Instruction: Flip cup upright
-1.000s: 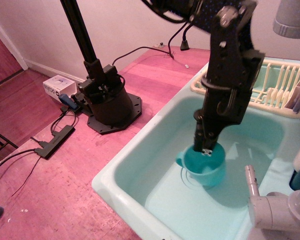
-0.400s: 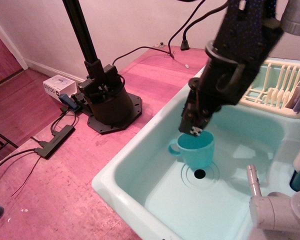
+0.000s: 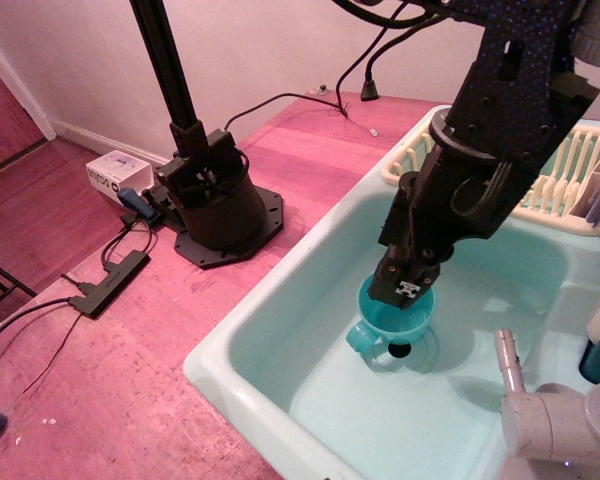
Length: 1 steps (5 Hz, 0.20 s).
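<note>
Pale mint sink holds the cup over its drain, mouth up, end effector pinching its rim

A robotics lab's mock kitchen: toy sink and dish rack beneath the arm, power strip leftward.

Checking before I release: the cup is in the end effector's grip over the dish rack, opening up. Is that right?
Not quite. The cup is in the end effector grip, opening up, but over the sink near its drain, not the dish rack. The observation.image view shows it.
</note>
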Available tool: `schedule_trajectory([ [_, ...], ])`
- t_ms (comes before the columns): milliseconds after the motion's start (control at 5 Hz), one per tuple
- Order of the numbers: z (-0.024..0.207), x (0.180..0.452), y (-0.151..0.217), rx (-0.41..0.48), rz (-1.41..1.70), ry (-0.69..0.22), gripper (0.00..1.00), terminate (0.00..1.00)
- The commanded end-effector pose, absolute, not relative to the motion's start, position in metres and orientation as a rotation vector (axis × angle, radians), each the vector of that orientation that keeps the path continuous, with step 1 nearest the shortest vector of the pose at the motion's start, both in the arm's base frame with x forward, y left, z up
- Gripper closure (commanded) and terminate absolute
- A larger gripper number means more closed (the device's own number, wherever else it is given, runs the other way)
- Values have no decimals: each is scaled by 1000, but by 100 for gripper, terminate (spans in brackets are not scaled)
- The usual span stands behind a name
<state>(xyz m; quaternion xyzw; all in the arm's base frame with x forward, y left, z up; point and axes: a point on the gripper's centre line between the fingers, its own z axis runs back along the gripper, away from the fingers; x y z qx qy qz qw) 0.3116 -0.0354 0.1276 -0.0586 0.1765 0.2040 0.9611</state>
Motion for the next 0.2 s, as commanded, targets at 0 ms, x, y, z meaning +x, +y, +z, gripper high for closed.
schedule_trajectory([
  [0,147,310,-40,-95,386,164,0,100],
])
